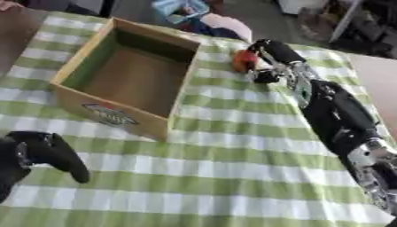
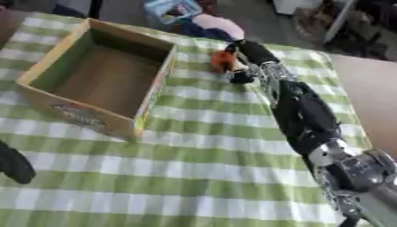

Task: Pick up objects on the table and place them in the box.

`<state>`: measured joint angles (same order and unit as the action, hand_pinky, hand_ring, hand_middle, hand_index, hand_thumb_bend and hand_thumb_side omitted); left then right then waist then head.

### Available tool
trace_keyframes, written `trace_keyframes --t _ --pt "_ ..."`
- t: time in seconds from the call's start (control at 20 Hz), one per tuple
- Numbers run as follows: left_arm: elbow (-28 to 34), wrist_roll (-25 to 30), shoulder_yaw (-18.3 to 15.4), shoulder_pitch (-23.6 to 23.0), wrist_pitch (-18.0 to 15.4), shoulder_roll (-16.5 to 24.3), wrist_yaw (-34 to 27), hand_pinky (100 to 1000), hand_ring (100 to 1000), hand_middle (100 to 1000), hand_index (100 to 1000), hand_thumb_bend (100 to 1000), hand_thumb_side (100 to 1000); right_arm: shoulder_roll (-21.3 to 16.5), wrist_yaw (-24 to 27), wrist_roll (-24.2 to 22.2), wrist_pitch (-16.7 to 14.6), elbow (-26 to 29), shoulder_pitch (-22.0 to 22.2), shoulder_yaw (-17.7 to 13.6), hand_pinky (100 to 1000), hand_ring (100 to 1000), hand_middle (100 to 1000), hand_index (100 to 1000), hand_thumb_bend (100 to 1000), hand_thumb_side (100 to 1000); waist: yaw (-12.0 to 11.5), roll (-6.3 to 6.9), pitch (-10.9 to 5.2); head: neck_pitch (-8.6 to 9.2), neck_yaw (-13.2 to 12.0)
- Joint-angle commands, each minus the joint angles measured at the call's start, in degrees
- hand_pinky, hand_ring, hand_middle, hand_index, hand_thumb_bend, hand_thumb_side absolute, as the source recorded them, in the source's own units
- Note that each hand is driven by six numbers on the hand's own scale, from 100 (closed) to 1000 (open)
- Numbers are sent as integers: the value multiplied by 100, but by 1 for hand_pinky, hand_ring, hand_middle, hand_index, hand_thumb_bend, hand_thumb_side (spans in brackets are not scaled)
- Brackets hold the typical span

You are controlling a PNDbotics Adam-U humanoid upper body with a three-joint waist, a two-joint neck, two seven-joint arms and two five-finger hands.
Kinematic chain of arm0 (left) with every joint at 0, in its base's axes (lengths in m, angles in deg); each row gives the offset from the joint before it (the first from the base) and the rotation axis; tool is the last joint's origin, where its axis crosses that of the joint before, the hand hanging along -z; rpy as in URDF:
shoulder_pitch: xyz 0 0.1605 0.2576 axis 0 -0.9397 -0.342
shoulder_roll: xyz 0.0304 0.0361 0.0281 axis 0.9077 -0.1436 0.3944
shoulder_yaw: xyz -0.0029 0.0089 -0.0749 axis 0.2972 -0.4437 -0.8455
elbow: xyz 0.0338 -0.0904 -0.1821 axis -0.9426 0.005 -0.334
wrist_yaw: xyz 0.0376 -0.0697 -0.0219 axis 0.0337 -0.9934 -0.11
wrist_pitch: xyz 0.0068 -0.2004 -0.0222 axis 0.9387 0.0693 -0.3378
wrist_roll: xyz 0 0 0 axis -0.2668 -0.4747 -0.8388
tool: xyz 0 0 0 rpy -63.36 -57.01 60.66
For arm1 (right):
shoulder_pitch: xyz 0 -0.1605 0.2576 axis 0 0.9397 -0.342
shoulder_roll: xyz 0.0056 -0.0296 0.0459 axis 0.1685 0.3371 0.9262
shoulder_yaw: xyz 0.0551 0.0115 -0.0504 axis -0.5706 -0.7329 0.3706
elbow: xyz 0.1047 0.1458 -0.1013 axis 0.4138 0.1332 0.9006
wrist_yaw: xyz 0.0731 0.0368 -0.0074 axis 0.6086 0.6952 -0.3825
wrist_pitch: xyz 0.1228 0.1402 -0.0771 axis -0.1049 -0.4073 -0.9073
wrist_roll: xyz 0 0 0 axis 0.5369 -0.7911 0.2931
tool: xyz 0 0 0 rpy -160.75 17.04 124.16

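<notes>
Left eye view shows my right hand curled round the orange object just right of the empty box, gripping for the lift, while my left hand idles open.

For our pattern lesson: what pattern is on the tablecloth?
Green and white checks on the tablecloth; left eye view.

Even, soft daylight, moderately bright, with no harsh glare. Both views are blurred all over, with smeared edges. The box holds a dim shadow along its inner walls. The cloth at the lower frame looks washed and pale. The upper right background is dark and indistinct. The right arm reads as black sections with silver metal joints.
</notes>
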<state>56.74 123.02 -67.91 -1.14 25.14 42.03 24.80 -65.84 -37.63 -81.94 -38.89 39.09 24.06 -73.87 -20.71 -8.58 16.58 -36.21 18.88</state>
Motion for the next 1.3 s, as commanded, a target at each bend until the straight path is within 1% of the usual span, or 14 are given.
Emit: trace_keyframes --t 0.05,0.15,0.2,0.25,0.55,0.75,0.85,0.95,1.0,1.05,1.1,1.3 --pt "80 20 -29 33 17 -2 22 649 620 608 764 107 903 -226 215 115 -250 467 -177 49 711 700 650 255 100 115 44 48 -134 36 -22" --pt "80 35 -32 0 25 2 39 649 620 607 765 108 906 -271 414 52 -414 770 -264 111 711 698 647 254 100 100 77 54 -167 19 -34" --pt "80 42 -33 -18 28 6 48 649 620 607 765 109 910 -288 520 8 -479 904 -303 143 711 697 646 254 100 170 88 56 -183 9 -39" --pt "80 50 -36 -46 33 14 65 649 620 607 765 110 915 -304 625 -59 -539 1031 -350 184 712 697 646 255 100 100 100 59 -202 -4 -43" --pt "80 62 -51 -193 32 29 111 650 618 604 764 110 916 -267 1145 -523 -800 1673 -635 447 713 694 644 259 100 100 115 75 -307 -59 -39" --pt "80 119 -44 -304 33 27 237 651 616 602 763 111 938 -96 1448 -912 -971 2001 -789 649 714 694 643 265 100 100 98 87 -348 -64 -33" --pt "80 170 -26 -360 -1 23 279 636 594 578 755 111 943 38 1578 -1112 -1057 2116 -827 759 716 693 643 266 100 100 77 99 -353 -58 -13" --pt "80 205 -46 -435 -21 18 319 622 582 564 748 116 952 183 1646 -1363 -1164 2170 -845 869 717 694 642 268 100 103 29 112 -362 -56 35" --pt "80 210 -59 -468 -27 6 337 595 555 536 746 116 953 255 1643 -1482 -1202 2172 -849 904 718 694 634 268 132 128 4 119 -367 -60 59" --pt "80 217 -71 -499 -21 -4 367 579 539 518 717 121 965 332 1621 -1615 -1267 2175 -847 952 718 694 640 270 100 132 -24 124 -369 -58 79" --pt "80 242 -80 -529 -37 -18 385 573 533 512 711 121 967 411 1579 -1757 -1337 2175 -842 997 718 694 639 270 100 136 -47 128 -370 -51 97" --pt "80 409 -131 -616 -118 -55 418 484 446 411 613 127 981 689 1420 -2260 -1554 2114 -812 1098 721 698 634 276 100 170 -108 130 -370 -48 177"
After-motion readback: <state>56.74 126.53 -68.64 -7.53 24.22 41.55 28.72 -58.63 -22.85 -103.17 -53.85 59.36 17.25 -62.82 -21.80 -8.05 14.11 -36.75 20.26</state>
